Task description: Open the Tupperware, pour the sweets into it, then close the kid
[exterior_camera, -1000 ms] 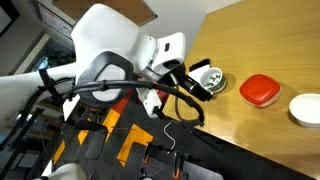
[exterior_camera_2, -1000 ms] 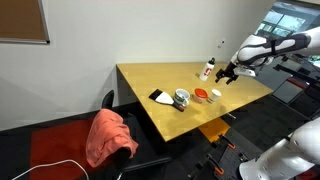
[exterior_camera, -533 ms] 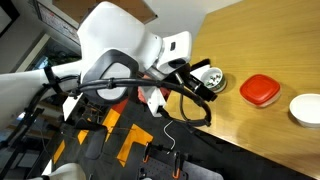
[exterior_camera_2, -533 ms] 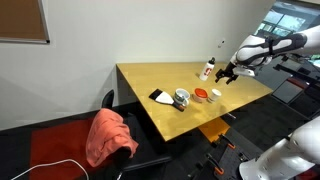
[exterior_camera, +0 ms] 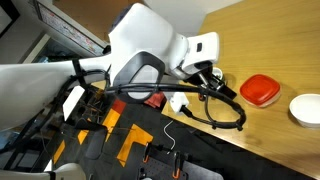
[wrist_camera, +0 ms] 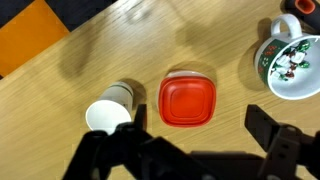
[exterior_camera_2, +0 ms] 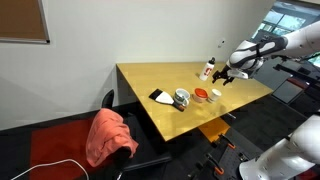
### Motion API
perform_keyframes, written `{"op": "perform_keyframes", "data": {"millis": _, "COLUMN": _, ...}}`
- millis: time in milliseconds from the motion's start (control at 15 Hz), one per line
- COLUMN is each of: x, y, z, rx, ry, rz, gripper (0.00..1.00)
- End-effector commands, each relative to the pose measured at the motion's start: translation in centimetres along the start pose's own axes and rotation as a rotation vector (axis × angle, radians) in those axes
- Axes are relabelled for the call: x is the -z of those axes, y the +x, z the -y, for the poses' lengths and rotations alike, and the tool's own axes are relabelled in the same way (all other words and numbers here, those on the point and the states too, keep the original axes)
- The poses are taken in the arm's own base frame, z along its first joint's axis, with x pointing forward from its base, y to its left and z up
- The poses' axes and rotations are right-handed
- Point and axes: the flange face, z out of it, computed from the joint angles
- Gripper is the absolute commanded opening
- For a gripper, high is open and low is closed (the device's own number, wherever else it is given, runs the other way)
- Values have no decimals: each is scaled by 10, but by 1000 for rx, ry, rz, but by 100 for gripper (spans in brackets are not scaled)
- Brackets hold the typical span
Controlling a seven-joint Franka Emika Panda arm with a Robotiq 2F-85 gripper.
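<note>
The gripper (wrist_camera: 190,150) hangs above the table (wrist_camera: 200,40) with its jaws spread wide and nothing between them. In the wrist view the two dark fingers (wrist_camera: 275,135) reach in from the bottom edge, one to each side, and neither touches anything.

Straight ahead of the gap sits the Tupperware (wrist_camera: 186,75), closed, with the red lid (wrist_camera: 187,101) flat on top and covering it almost entirely. Only a thin pale edge of the tub shows past the lid. It stands on the wood, clear of the fingers and apart from its neighbours.

Just beside it on one side is a small white cup (wrist_camera: 108,113), its open mouth turned towards the camera; I can't make out what is inside. On the other side, a little further off, stands a mug (wrist_camera: 290,62) with a green and red pattern on its outside. Past the mug, at the corner of the wrist view, is the end of a black and orange handle, and a red and white bottle (exterior_camera_2: 208,69) stands upright near the table's far edge in an exterior view.

In an exterior view a plain white dish (exterior_camera: 306,108) lies on the far side of the lid from the arm, and a loop of black cable (exterior_camera: 225,118) droops from the wrist over the table edge. A flat black object (exterior_camera_2: 159,96) lies near the mug. Right beside the table, a red-pink cloth (exterior_camera_2: 110,135) is bundled on a chair.
</note>
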Motion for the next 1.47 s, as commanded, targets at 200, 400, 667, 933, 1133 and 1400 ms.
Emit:
{"op": "perform_keyframes", "data": {"millis": 200, "x": -51, "y": 42, "z": -14, "rx": -16, "ry": -7, "rz": -10, "gripper": 100}}
{"op": "perform_keyframes", "data": {"millis": 400, "x": -70, "y": 51, "z": -25, "rx": 79, "ry": 11, "rz": 3, "gripper": 100}}
{"op": "perform_keyframes", "data": {"millis": 667, "x": -77, "y": 46, "z": -30, "rx": 105, "ry": 0, "rz": 31, "gripper": 100}}
{"op": "perform_keyframes", "data": {"millis": 933, "x": -86, "y": 51, "z": -28, "rx": 85, "ry": -11, "rz": 19, "gripper": 100}}
{"op": "perform_keyframes", "data": {"millis": 1133, "x": -98, "y": 53, "z": -28, "rx": 73, "ry": -17, "rz": 30, "gripper": 85}}
{"op": "perform_keyframes", "data": {"millis": 1400, "x": -118, "y": 59, "z": -28, "rx": 55, "ry": -26, "rz": 42, "gripper": 73}}
